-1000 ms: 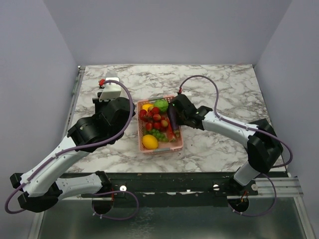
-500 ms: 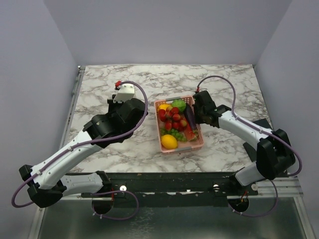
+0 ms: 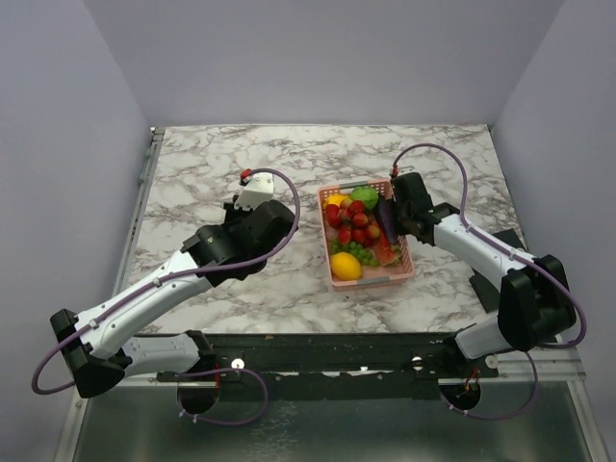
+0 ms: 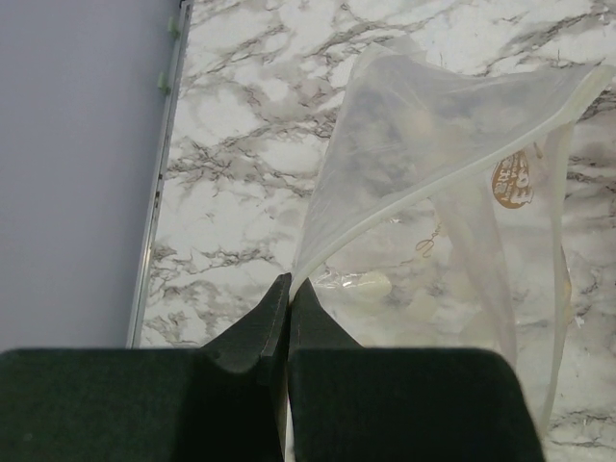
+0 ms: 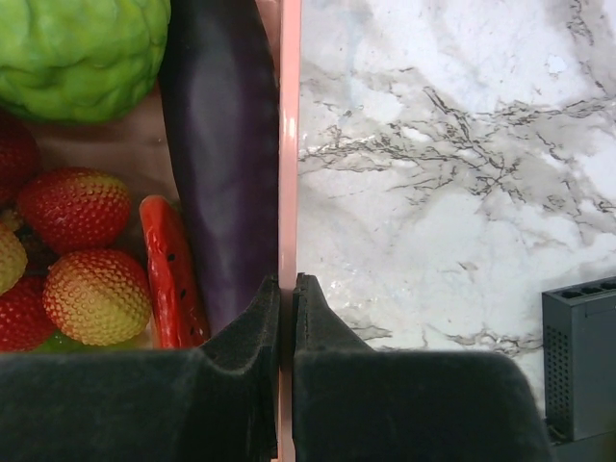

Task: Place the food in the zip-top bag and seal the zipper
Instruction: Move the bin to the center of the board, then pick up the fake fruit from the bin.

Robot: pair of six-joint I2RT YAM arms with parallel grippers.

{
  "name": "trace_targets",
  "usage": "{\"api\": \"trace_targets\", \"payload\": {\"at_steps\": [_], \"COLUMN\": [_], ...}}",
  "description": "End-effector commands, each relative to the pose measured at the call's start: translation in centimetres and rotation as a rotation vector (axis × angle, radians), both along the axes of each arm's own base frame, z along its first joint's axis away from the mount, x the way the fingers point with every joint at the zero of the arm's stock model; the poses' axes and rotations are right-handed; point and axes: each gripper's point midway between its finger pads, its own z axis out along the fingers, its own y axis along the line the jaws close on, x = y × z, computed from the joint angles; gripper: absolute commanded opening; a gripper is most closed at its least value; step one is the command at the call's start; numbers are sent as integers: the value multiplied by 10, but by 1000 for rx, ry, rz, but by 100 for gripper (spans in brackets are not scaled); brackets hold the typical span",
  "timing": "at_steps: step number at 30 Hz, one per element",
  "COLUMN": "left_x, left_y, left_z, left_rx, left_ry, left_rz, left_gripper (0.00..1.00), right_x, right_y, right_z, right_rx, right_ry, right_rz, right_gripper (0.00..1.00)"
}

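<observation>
In the left wrist view my left gripper (image 4: 289, 281) is shut on a corner of the clear zip-top bag (image 4: 423, 135), which hangs open above the marble. Its whitish zipper (image 4: 433, 183) runs up and to the right from the fingertips. My right gripper (image 5: 287, 279) is shut on the right rim of the pink basket (image 5: 289, 144), which holds the food: a purple eggplant (image 5: 221, 144), a green fruit (image 5: 77, 53) and red berries (image 5: 72, 207). From above, the basket (image 3: 371, 282) lies right of centre, with a yellow lemon (image 3: 346, 267) at its near end. The left arm hides the bag there.
A metal rail (image 4: 159, 192) and a grey wall bound the table's left side. A dark slotted block (image 5: 577, 356) stands on the marble just right of my right gripper. Bare marble (image 3: 221, 164) stretches behind the left arm.
The right gripper has dragged the basket to the right across the table. The left arm has swung right after it, still holding the bag.
</observation>
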Motion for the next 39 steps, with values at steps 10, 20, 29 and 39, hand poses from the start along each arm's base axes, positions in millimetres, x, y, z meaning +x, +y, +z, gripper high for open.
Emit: {"api": "trace_targets", "payload": {"at_steps": [10, 20, 29, 39], "left_x": [5, 6, 13, 24], "left_y": [-28, -48, -76, -94], "left_z": [-34, -45, -45, -51], "left_rx": [-17, -53, -72, -29], "left_ry": [107, 162, 192, 207], "left_rz": [-67, -124, -233, -297], "left_gripper": [0, 0, 0, 0], "right_x": [9, 1, -26, -44], "right_y": [-9, 3, 51, 95], "right_z": [13, 54, 101, 112], "right_rx": [-16, 92, 351, 512], "right_ry": [-39, -88, -152, -182], "right_rz": [-43, -10, 224, 426], "right_gripper": [26, 61, 64, 64]}}
